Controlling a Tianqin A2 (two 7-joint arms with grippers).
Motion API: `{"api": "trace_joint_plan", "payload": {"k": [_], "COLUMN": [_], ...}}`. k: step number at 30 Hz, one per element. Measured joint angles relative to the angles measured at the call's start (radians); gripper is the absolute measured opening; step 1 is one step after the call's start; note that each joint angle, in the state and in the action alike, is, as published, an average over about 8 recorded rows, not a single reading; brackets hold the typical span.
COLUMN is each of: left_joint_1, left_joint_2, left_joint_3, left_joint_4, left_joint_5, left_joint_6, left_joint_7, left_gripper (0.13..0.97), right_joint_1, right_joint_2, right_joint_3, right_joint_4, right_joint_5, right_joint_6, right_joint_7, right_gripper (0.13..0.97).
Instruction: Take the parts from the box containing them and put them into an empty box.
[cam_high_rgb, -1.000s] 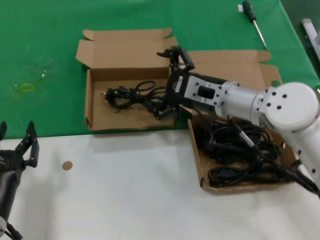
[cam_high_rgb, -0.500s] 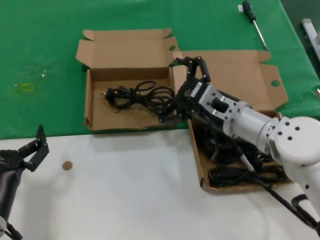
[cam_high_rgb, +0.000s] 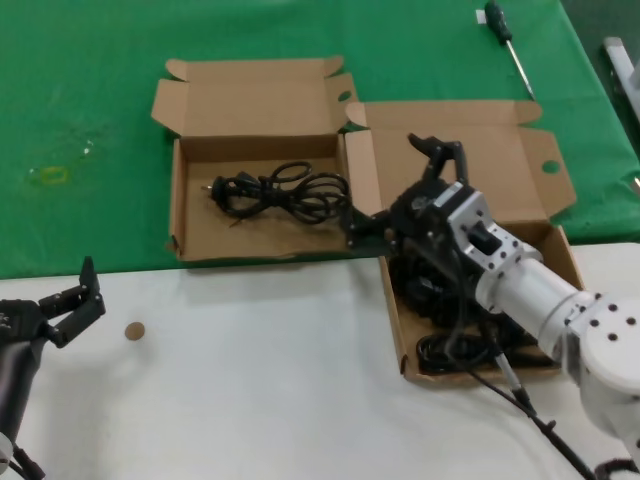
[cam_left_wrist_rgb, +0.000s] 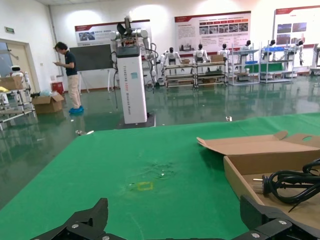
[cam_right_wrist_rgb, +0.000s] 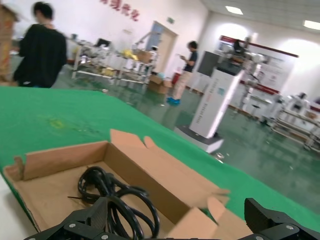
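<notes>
The smaller box (cam_high_rgb: 178, 205) lies on the green cloth and holds one looped black cord bundle (cam_high_rgb: 275, 190). The larger box (cam_high_rgb: 470, 130), with a round hole in a lid flap, lies to its right and holds several black cords (cam_high_rgb: 450, 345), partly hidden by my right arm. My right gripper (cam_high_rgb: 398, 188) is open and empty, above the larger box's far-left corner beside the smaller box. The right wrist view shows the smaller box (cam_right_wrist_rgb: 60, 160), its cord (cam_right_wrist_rgb: 117, 197) and the open right gripper (cam_right_wrist_rgb: 180, 225). My left gripper (cam_high_rgb: 65, 305) is open, parked at the front left.
A black-handled screwdriver (cam_high_rgb: 505, 40) lies far back right on the green cloth (cam_high_rgb: 80, 90). A small brown disc (cam_high_rgb: 133, 330) lies on the white table front (cam_high_rgb: 260, 390). The left wrist view shows the left gripper (cam_left_wrist_rgb: 175, 225) facing the cloth, with the smaller box (cam_left_wrist_rgb: 250, 160) off to one side.
My right gripper, open and empty, has moved right from over the smaller box's right end to the larger box. The cord bundle stays in the smaller box. My left gripper shifted slightly.
</notes>
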Motion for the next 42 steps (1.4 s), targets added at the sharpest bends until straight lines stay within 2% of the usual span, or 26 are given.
{"api": "trace_joint_plan", "payload": {"k": [5,26,42], "left_joint_1": [0.0,0.0,0.0], "left_joint_2": [0.0,0.0,0.0], "left_joint_3": [0.0,0.0,0.0], "left_joint_4": [0.0,0.0,0.0], "left_joint_5": [0.0,0.0,0.0], "left_joint_6": [0.0,0.0,0.0], "left_joint_7": [0.0,0.0,0.0], "left_gripper": [0.928,0.966,0.966], "right_joint_1": [-0.066,-0.334,-0.359], "right_joint_2": [-0.002,-0.008,-0.008], "right_joint_3": [0.034,0.172,0.185], "right_joint_4": [0.043,0.216,0.232], "right_joint_5": [0.029,0.149,0.16], "right_joint_6": [0.05,0.251,0.27], "right_joint_7": [0.023,0.119,0.128], "right_gripper": [0.966,0.966,0.966]}}
